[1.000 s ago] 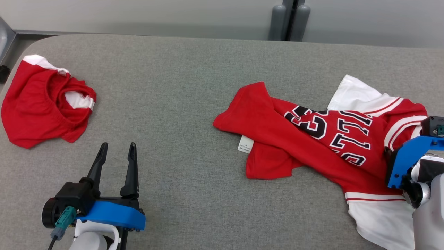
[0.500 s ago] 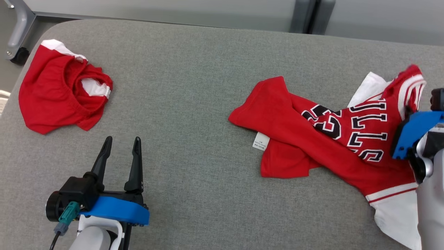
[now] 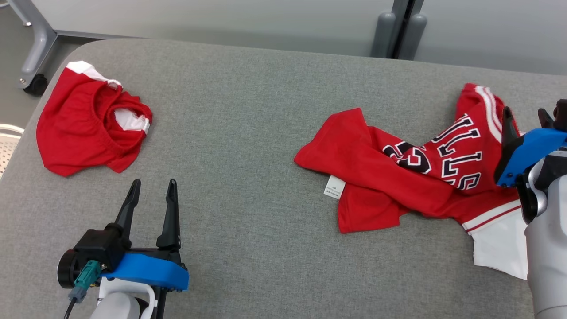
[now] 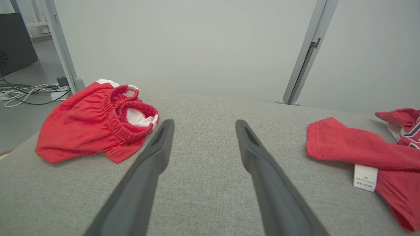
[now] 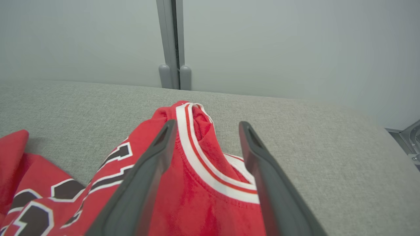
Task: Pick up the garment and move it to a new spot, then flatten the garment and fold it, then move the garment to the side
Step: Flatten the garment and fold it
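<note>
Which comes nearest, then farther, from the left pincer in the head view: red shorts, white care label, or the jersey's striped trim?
1. Red elastic-waist shorts, just up-left of the left pincer.
2. White fabric care label, to its right, mid-table.
3. Red-and-white striped jersey trim, at the far right.

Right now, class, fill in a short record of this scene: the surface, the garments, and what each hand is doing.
Surface: grey fabric-covered table
Right-side garment: red jersey, crumpled, dark lettering, white trim, white label showing
Far-left garment: red shorts, bunched, waistband gaping
Left hand: open, over bare table, holding nothing
Right hand: open, fingers either side of the jersey's striped trim, not clamped
</note>
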